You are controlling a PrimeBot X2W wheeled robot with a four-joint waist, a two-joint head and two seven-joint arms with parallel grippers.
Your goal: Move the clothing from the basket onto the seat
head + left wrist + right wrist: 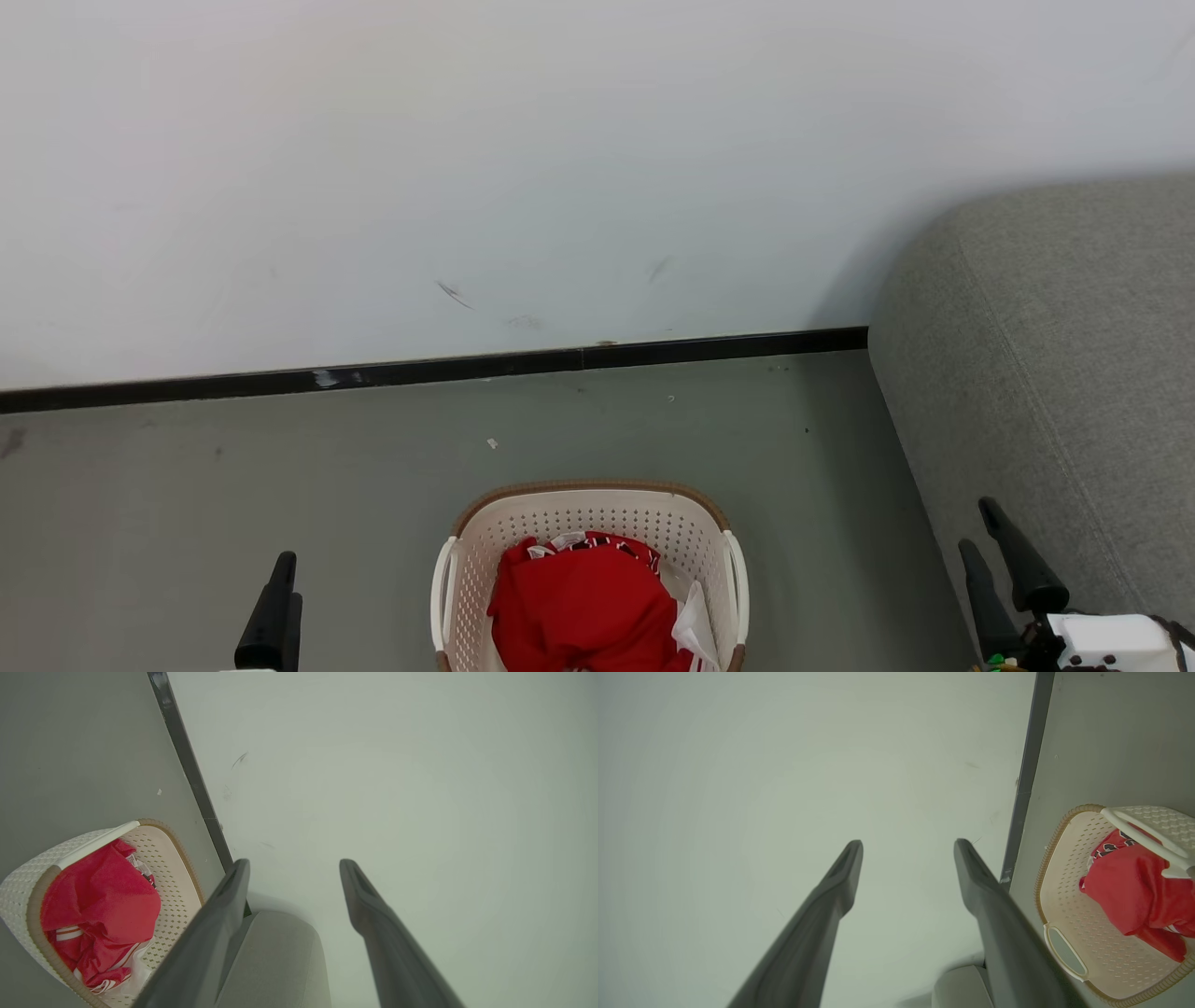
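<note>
Basket: on floor, apart from wall skirting and sofa edge.
Clothing: red heap inside basket.
Left claw: spread, empty.
Right claw: spread, empty, beside sofa.

Scuffed white wall above a black skirting strip and a dull grey-green floor.
</note>
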